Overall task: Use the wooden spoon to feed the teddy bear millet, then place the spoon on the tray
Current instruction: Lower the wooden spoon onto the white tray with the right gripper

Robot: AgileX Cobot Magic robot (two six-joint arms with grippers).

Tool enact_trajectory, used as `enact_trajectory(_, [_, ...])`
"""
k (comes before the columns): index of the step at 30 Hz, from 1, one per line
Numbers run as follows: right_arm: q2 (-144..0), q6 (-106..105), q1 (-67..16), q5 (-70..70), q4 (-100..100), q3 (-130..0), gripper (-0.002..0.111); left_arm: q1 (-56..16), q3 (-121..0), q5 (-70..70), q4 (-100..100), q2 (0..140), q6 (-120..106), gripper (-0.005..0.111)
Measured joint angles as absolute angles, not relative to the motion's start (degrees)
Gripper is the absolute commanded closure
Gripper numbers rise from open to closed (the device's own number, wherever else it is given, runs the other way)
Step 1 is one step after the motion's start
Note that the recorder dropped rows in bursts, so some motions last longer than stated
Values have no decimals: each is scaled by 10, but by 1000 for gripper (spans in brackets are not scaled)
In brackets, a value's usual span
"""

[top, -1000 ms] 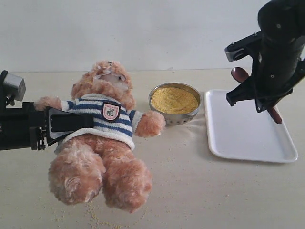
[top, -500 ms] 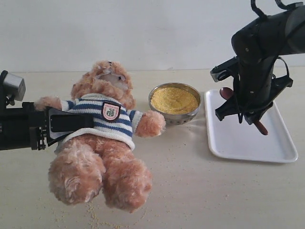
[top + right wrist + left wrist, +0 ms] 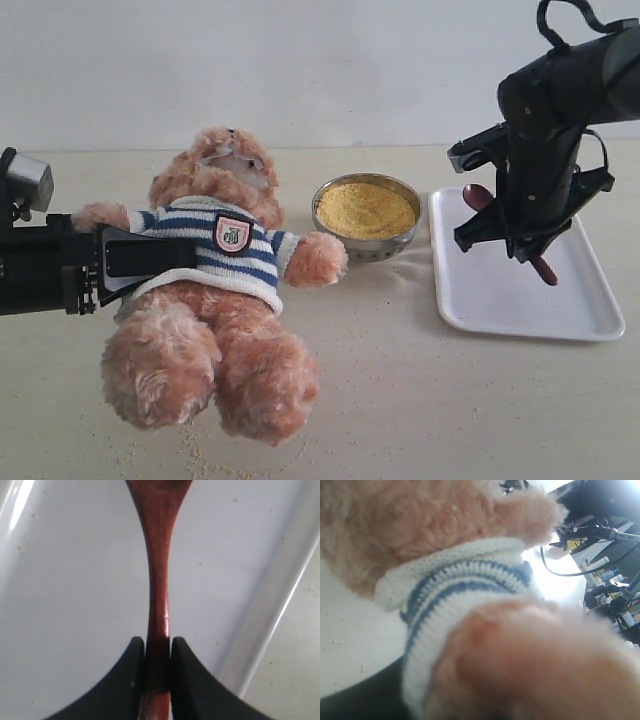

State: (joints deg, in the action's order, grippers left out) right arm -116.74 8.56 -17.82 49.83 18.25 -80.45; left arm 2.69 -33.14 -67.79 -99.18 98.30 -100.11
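**Reporter:** Where is the wooden spoon (image 3: 159, 580)?

**Photographer:** It is pinched by its handle in the right claw (image 3: 157, 647), whose black jaws press on it from both sides. It hangs tilted over the white tray (image 3: 520, 310), bowl end high. Whether the handle tip touches the tray cannot be told.

**Reporter:** And the teddy bear (image 3: 215, 300)?

**Photographer:** It is held upright over the tabletop (image 3: 420, 400) at left in a striped sweater. The left claw (image 3: 170, 255) is clasped on its side, one black finger (image 3: 145, 256) across the chest. One paw appears just beside the metal bowl (image 3: 372, 247) heaped with millet (image 3: 365, 208), which stands between bear and tray. Loose grains dot the tabletop near its feet.
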Motion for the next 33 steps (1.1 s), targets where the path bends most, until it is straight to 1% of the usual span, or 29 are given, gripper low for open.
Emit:
enact_trajectory(3, [-1167,64,-164,498,161,-804,109,27,-331,-678,-992,983,-1001,102])
enact_trajectory(10, [-1174,39,-162,488,128,-804,109,27,-331,-678,-992,983,-1001,102])
enact_trajectory(33, [-1196,34,-161,475,123,-806,109,27,-331,-678,-992,983,-1001,102])
